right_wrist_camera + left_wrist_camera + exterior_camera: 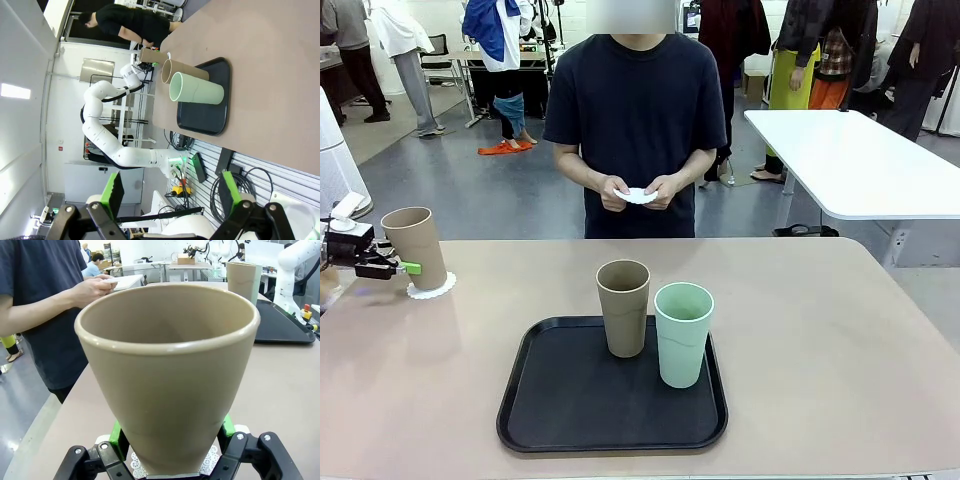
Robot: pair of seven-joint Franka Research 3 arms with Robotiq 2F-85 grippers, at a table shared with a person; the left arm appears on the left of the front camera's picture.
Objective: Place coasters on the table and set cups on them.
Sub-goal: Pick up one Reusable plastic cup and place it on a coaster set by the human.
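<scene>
Pads [118, 439] of my left gripper [172, 440] press both sides of a tan cup [167, 370], low on its wall, so that gripper is clamped on the cup. From my left wrist I see both green pads against it and the lace edge of a coaster [214, 461] under its base. The front view gives what the wrist cannot: the cup stands upright on that coaster, near the left edge of the table [820, 340], with one green tip at its near side.

My right gripper [171, 195] stands wide apart, with nothing between its fingers and nothing touched. Its camera, rolled sideways, looks over a black tray [220, 100] bearing a second tan cup [187, 72] and a mint cup [200, 92], both upright and just beside each other; whether they touch I cannot tell. From the front, the tray lies mid-table, well apart from the cup I hold.

Past the far edge a person holds another coaster [638, 195] between both hands [665, 190].
</scene>
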